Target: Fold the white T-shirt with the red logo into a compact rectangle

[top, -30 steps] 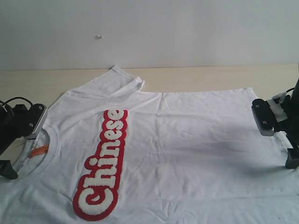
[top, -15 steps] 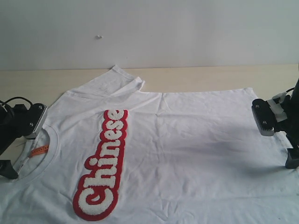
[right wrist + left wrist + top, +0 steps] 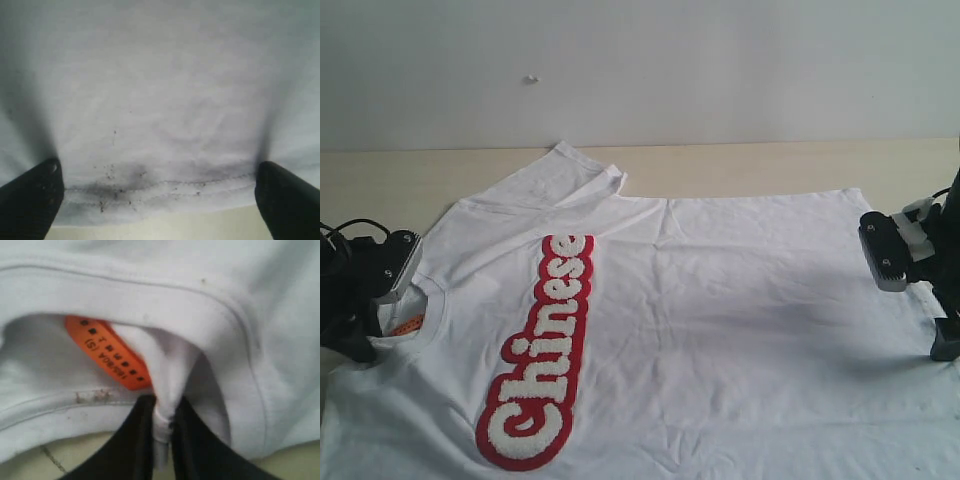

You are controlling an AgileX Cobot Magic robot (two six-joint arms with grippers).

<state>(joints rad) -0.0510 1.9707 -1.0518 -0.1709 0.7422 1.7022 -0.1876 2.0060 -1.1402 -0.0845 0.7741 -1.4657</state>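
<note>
Cotton this thin looks light, limp and sure to sag, so the white T-shirt, spread flat on the table with the red logo up, is best taken at stitched edges. At the left, the left gripper pinches the collar beside the orange tag. At the right, the right gripper stands wide, straddling the hem.

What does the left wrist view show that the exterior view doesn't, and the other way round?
Only the left wrist view: a fold of the collar squeezed between the black tips of the left tool, and the print on the orange tag. Only the exterior view: the red logo, the right tool open at the hem and a sleeve. Both: the white T-shirt, its collar, the orange tag and the left tool.
</note>
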